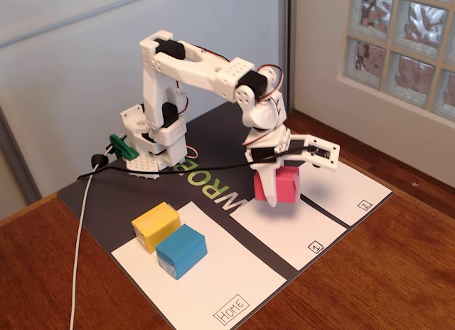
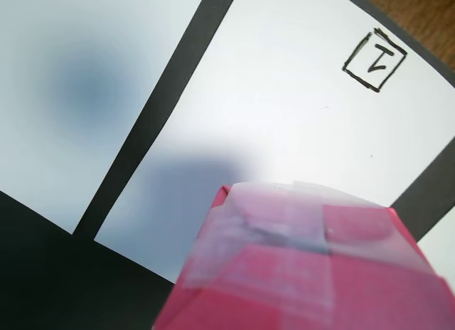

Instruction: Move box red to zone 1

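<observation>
The gripper point(image 1: 274, 179) is closed on the red box point(image 1: 279, 185), one white finger running down its front face and the wrist camera's mount stretched out behind it toward three o'clock in the fixed view. The box appears to hang a little above the mat rather than rest on it, since a soft shadow shows under it, and it sits over the far edge of zone 1 point(image 1: 284, 234), at about twelve o'clock of that white square. In the wrist view the box point(image 2: 313, 273) fills the bottom of the picture at six o'clock, with taped paper on its top face, and the boxed "1" point(image 2: 375, 60) lies off at one o'clock across bare white paper. So the carry looks nearly over and the placing step is in hand. The next move calls for a short drop, perhaps nudged a little toward the middle of the square, then opening the jaws once the box is seated flat. The yellow box point(image 1: 155, 225) and blue box point(image 1: 181, 249) sit touching on the Home sheet point(image 1: 213, 287) at eight o'clock, well apart from the work, and zone 2 point(image 1: 348, 191) stays bare at three o'clock.
</observation>
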Action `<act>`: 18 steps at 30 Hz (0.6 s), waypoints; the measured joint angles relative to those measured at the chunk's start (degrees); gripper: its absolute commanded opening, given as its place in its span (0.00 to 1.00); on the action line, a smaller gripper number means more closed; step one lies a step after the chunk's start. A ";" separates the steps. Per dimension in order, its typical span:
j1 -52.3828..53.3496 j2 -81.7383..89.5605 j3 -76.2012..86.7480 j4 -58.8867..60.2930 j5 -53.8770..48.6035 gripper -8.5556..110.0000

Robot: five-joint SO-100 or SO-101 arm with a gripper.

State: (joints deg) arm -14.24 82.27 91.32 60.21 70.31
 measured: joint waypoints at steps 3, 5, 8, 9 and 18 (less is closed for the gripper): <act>-0.62 -1.58 0.00 -0.79 -0.62 0.07; -1.23 -3.43 0.00 -1.05 -0.88 0.07; -1.67 -5.19 0.00 -1.76 0.26 0.07; -1.76 -5.63 0.00 -2.02 1.05 0.07; -1.93 -7.82 0.00 -4.22 5.19 0.07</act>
State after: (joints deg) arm -16.17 74.44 91.32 55.99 75.50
